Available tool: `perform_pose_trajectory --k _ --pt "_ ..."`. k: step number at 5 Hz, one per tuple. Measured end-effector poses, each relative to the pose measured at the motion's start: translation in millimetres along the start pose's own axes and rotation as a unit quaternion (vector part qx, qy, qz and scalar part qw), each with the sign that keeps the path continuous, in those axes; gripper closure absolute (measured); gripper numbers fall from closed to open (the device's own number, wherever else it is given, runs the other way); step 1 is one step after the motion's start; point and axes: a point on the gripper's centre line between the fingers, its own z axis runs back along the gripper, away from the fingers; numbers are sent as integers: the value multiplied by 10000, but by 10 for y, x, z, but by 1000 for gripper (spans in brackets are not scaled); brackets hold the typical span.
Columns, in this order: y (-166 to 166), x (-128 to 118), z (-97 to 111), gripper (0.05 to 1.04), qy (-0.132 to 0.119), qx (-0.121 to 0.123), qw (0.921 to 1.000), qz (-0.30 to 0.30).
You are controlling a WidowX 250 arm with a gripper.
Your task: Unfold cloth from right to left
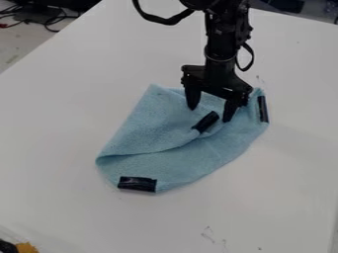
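Three bits of black tape mark this light blue cloth (155,129), which sits around the middle of the white table (59,123), doubled over on itself with the fold along its left side. Gripper (210,115) is open, fingers well apart over the loose corner and nothing pinched between them. Can't tell if the tips actually touch the fabric.

Handling-wise it looks super light and floppy, kinda fuzzy like microfiber, so no worries about breaking it and probably not slippery in the grip. Downside: it won't push, it'll just bunch up.

I'd grab the top layer right at the middle tape (206,122), since that spot is probably a bit stiffer, then lift and carry it over to the left. Go shallow tho, too deep and you'd likely pinch the bottom layer too and drag the lot. The right tape (263,108) and lower tape (137,184) look like bottom-layer corners, so leave those alone imo.
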Motion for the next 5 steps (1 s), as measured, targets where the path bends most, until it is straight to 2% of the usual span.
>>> perform_pose_trajectory --k 1,2,4,5 --pt "4 -18 -104 84 57 -47 10000 -49" --pt "8 -4 -110 142 -4 -50 10000 -48" --pt "25 -1 -114 714 -18 -49 10000 -41" --pt "25 -5 -111 899 2 -30 10000 -3"
